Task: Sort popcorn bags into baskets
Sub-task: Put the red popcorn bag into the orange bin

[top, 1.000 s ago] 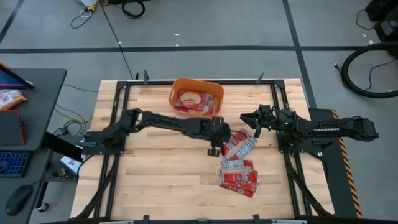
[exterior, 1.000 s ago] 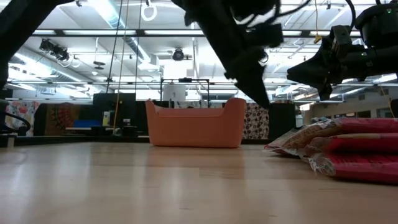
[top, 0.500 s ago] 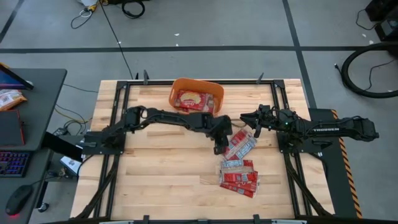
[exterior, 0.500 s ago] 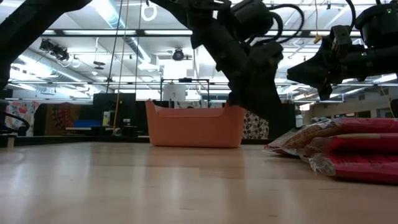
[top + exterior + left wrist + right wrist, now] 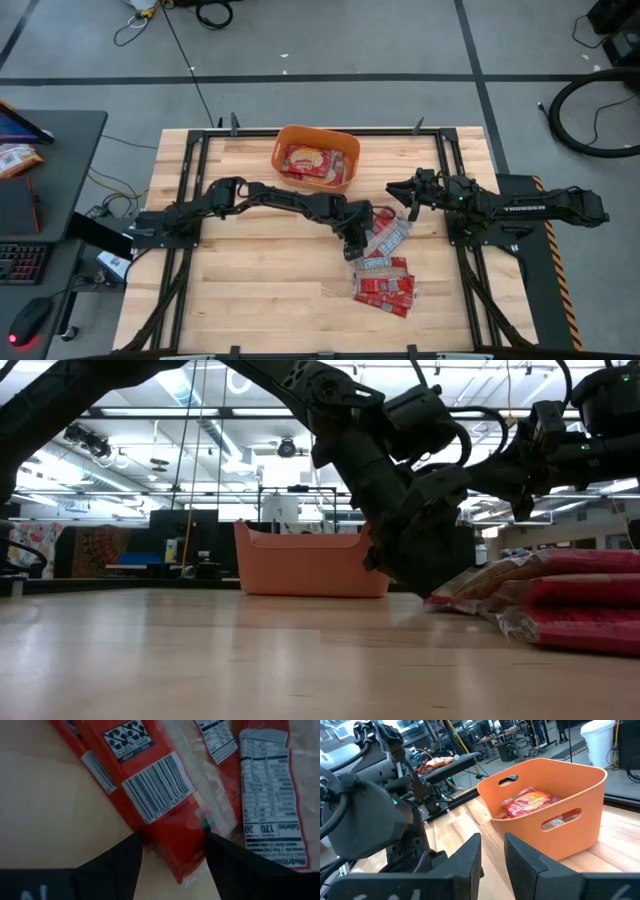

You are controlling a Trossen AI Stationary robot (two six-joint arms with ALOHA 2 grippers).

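Several red popcorn bags (image 5: 385, 282) lie in a loose pile on the table's right half. One bag (image 5: 388, 232) lies slantwise on the pile's far side. My left gripper (image 5: 352, 245) is low at that bag's near-left end, open and slanting down. In the left wrist view its fingers stand on either side of the bag's corner (image 5: 172, 847). The orange basket (image 5: 281, 150) stands at the far middle with red bags (image 5: 527, 800) inside. My right gripper (image 5: 392, 187) hovers right of the basket, level, open a little, with nothing between its fingers.
Bare wood takes up the table's left half and near side (image 5: 250, 290). A dark metal frame (image 5: 190, 170) runs along the table's edges. A desk with a keyboard and a mouse (image 5: 30, 320) stands off the table's left.
My left gripper has sunk toward the table and shifted toward the near side, onto the near-left end of the slantwise bag, rolling about its own line as it went. The bags and the basket have stayed where they were.
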